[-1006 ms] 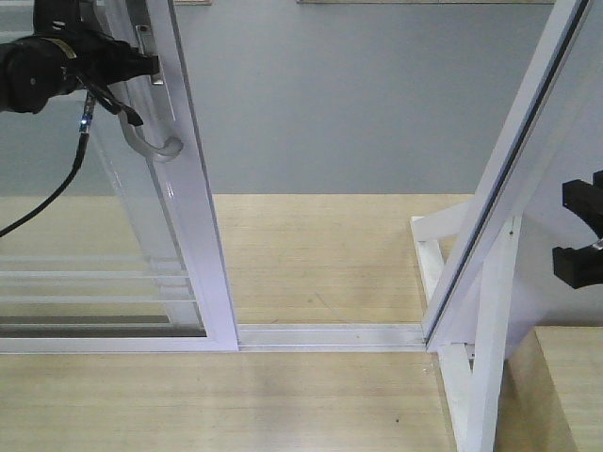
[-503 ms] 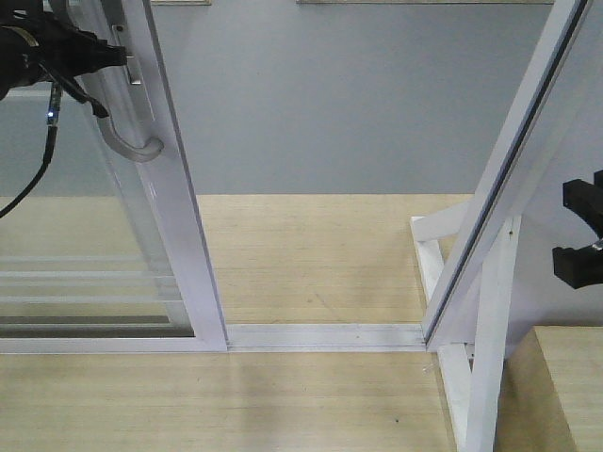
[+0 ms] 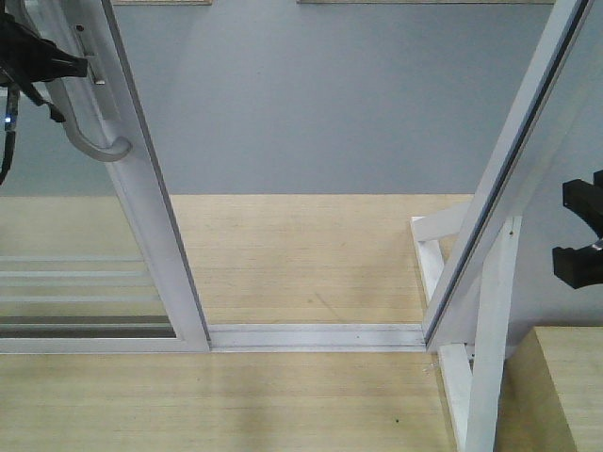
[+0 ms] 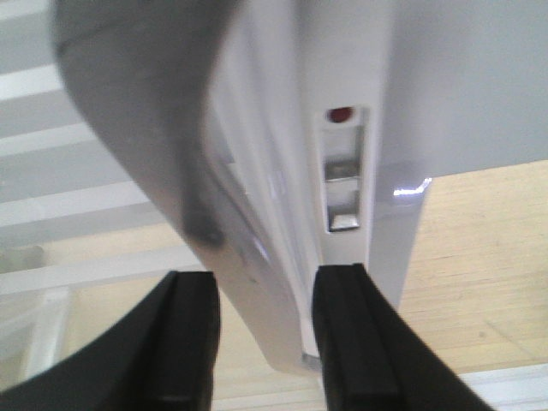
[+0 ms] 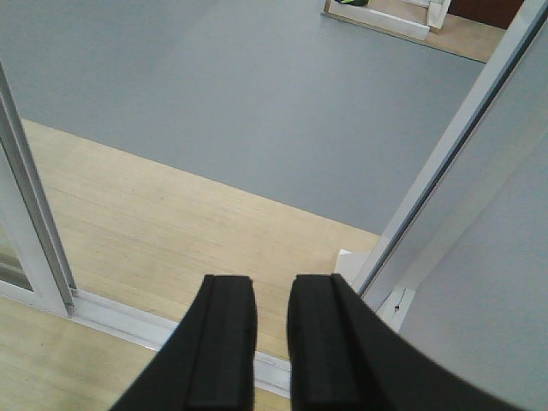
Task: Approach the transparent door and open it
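Note:
The transparent door stands at the left of the front view, a white-framed glass panel with thin horizontal bars low down. Its curved silver handle sits on the stile. My left gripper reaches in from the top left and is partly open around that handle. In the left wrist view the handle runs down between the two black fingers, beside the stile with its lock slot. My right gripper hangs at the right edge, fingers slightly apart and holding nothing, as the right wrist view also shows.
A white floor track crosses the wooden floor between the door and a slanted white frame post with bracing. A wooden platform edge lies at lower right. Grey floor stretches beyond the opening.
The door has slid steadily left along its track with my left gripper on the handle, widening the opening. The right gripper has not moved.

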`<state>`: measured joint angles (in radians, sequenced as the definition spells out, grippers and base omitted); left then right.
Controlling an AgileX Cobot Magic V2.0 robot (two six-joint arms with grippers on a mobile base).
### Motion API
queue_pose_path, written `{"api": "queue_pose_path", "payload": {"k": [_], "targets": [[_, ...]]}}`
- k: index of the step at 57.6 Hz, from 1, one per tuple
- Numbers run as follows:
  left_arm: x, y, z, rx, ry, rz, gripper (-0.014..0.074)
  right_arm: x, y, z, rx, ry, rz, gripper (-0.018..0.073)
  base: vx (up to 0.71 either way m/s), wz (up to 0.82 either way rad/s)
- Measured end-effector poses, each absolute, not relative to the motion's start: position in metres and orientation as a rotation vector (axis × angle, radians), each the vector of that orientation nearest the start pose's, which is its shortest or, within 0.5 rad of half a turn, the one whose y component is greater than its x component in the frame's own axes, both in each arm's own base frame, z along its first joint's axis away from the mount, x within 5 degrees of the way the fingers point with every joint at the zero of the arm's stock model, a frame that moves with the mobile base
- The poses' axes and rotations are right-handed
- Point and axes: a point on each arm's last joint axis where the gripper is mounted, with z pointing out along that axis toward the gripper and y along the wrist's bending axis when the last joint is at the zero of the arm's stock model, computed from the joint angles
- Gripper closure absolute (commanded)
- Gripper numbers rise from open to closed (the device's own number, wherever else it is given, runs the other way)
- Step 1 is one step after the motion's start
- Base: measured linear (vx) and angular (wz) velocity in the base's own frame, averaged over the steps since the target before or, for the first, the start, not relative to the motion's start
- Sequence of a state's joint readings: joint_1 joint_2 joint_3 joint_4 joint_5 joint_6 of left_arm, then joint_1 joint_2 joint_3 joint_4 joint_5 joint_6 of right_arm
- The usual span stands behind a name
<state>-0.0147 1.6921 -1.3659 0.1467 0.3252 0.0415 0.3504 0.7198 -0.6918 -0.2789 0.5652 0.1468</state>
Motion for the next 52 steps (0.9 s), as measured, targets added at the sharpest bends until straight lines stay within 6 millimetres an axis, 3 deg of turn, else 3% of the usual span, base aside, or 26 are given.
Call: {"api": "queue_pose_path", "payload": {"k": [8,21,33,42,52], "targets": [[0.365,-0.002,0.325,0.195,2.069,0.152,0.0206,0.138,0.036,0.333,-0.359,2.022,0.009,0.0327,0.0,0.0],[0.294,-0.003,0.321,0.177,1.964,0.121,0.0206,0.138,0.036,0.333,-0.36,2.022,0.008,0.0327,0.0,0.0],[0.231,-0.004,0.329,0.107,1.782,0.058,0.0206,0.138,0.036,0.333,-0.36,2.021,0.008,0.0327,0.0,0.0],[0.205,-0.004,0.33,0.1,1.749,0.056,0.0206,0.138,0.036,0.333,-0.36,2.021,0.007,0.0327,0.0,0.0],[0.198,-0.003,0.326,0.098,1.763,0.058,0.0206,0.138,0.036,0.333,-0.36,2.02,0.007,0.0327,0.0,0.0]]}}
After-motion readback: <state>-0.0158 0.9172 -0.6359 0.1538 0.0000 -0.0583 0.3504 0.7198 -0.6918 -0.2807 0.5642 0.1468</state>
